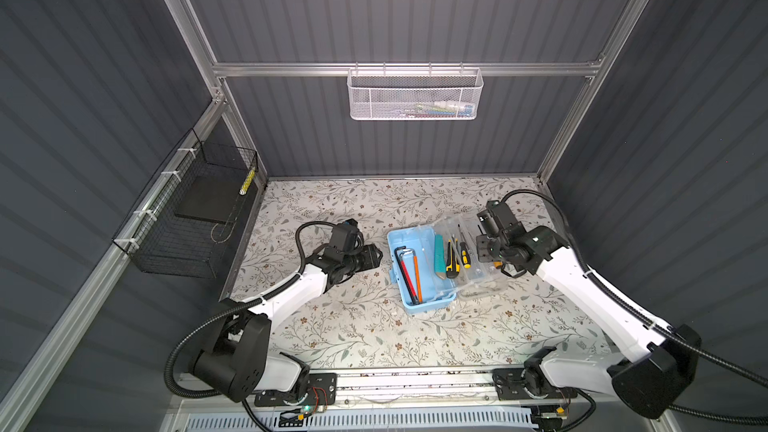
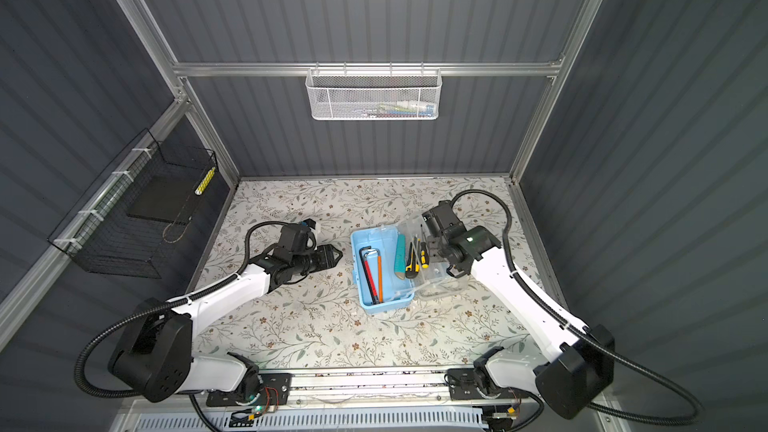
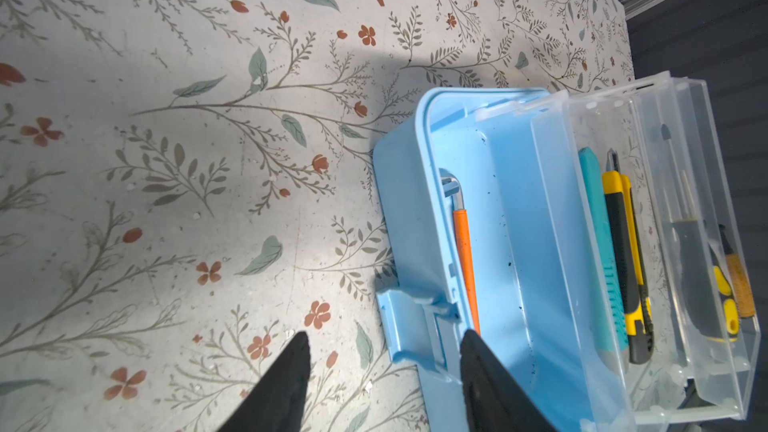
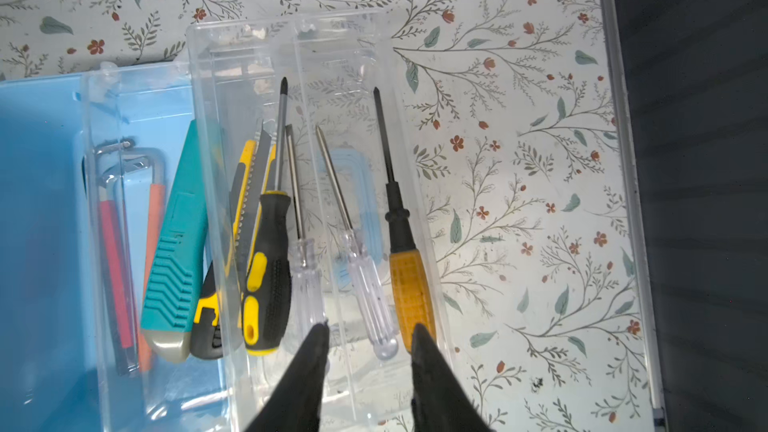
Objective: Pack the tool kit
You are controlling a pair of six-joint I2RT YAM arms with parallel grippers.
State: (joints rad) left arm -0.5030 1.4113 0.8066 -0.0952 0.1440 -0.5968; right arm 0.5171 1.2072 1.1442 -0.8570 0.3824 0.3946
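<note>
The tool kit's light-blue box (image 1: pixel 424 301) lies open mid-table, and its clear lid (image 1: pixel 482 284) is swung out to the right. Hex keys (image 4: pixel 116 243) lie in the blue part. A teal tool (image 4: pixel 174 263) and a yellow-black utility knife (image 4: pixel 205 313) rest beside them. A black-yellow screwdriver (image 4: pixel 270 263), two clear-handled ones (image 4: pixel 365 280) and an orange-handled one (image 4: pixel 409 284) lie in the clear part. My right gripper (image 4: pixel 370 328) hovers open over the screwdriver handles, gripping nothing. My left gripper (image 3: pixel 384 334) stands open and empty just left of the box, by its latch (image 3: pixel 399 326).
A white mesh basket (image 1: pixel 415 95) hangs on the back rail. A black wire basket (image 1: pixel 187 222) is fixed to the left wall. The table's right edge (image 4: pixel 623 160) runs well away from the clear lid.
</note>
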